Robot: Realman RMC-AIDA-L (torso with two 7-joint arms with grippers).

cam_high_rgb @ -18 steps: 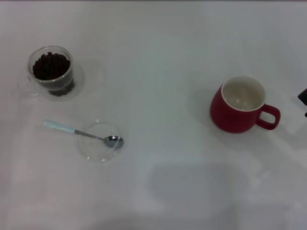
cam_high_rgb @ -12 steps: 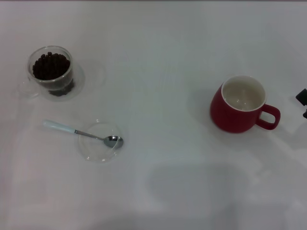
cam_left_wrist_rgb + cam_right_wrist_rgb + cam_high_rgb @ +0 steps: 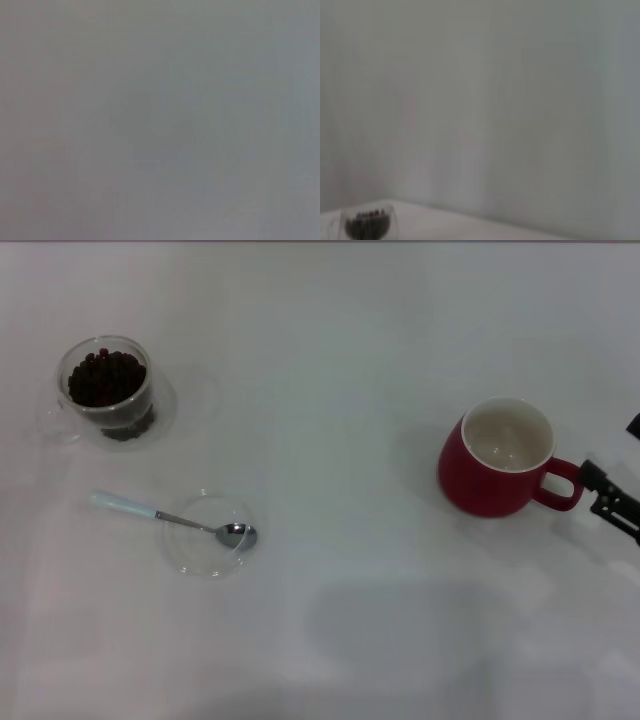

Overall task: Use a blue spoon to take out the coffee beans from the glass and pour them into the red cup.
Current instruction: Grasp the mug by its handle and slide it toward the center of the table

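Observation:
The glass (image 3: 105, 390) stands at the far left and holds the coffee beans (image 3: 105, 377). It also shows far off in the right wrist view (image 3: 367, 224). The blue spoon (image 3: 170, 517) lies flat on the table nearer me, with its metal bowl resting on a clear dish. The red cup (image 3: 495, 465) stands upright at the right, empty, with its handle pointing right. My right gripper (image 3: 610, 448) comes in from the right edge, open, with one black finger (image 3: 605, 495) just beside the cup's handle. My left gripper is out of view.
A flat round clear glass dish (image 3: 200, 550) lies under the spoon's bowl. The white table (image 3: 340, 370) stretches between the glass and the red cup. The left wrist view shows only a plain grey surface.
My right gripper has moved in from the right edge toward the red cup's handle. The glass, spoon, dish and cup have not moved.

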